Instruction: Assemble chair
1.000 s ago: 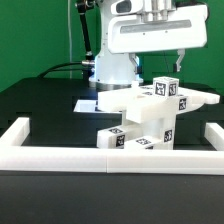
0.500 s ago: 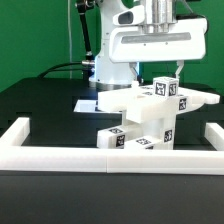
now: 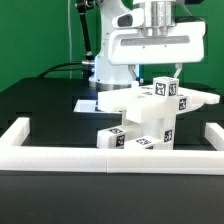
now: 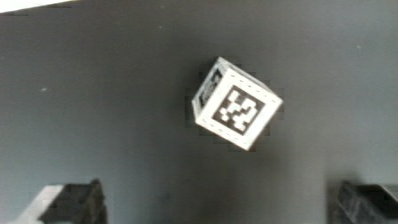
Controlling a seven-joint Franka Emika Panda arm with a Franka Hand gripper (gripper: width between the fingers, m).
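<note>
Exterior view: chair (image 3: 150,115) seen partly stacked mid-worktop (image 3: 40,105), behind barrier wall (image 3: 110,158). Claw (image 3: 159,72) held spread wide, empty, above separate tagged block behind chair.

Wrist view: tagged block (image 4: 235,103) centred between fingertips (image 4: 68,202). Step judged: approach for grasp; descent and closing required next.

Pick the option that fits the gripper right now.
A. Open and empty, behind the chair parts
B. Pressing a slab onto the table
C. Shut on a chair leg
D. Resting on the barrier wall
A: the gripper hangs over the table behind the chair with its jaws spread and nothing between them; the wrist view shows a tagged block below, untouched.
</note>
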